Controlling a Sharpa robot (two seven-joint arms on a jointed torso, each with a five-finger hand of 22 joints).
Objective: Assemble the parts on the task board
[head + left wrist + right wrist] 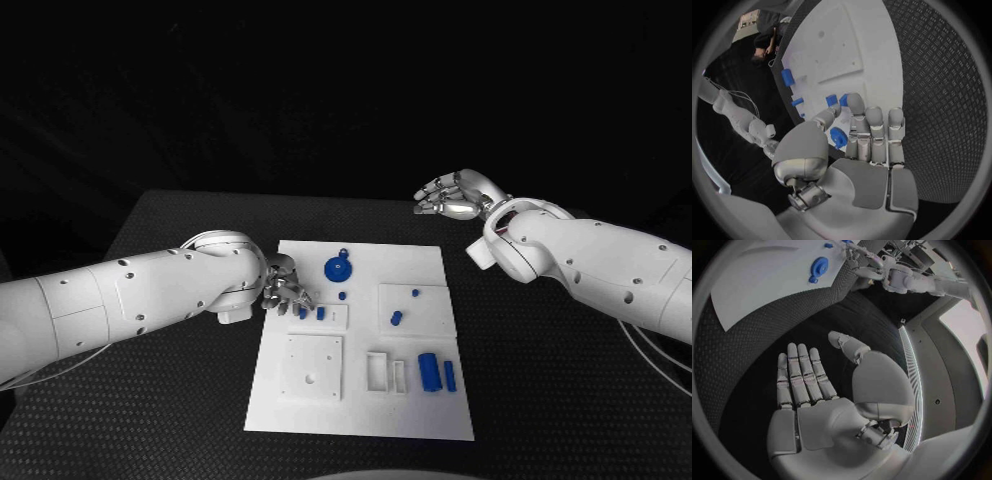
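Two robot hands, left (284, 290) over task board (418, 260) (both open), right (456, 195) off it.

left hand (284, 292) covering task board (411, 262) edge; small part (839, 137) half hidden behind fingers (859, 120)

We find no legible text, label, brand, number or sign on any surface; nothing reads.

Dim surround — board glare-bright, wrist views fisheye-bent.
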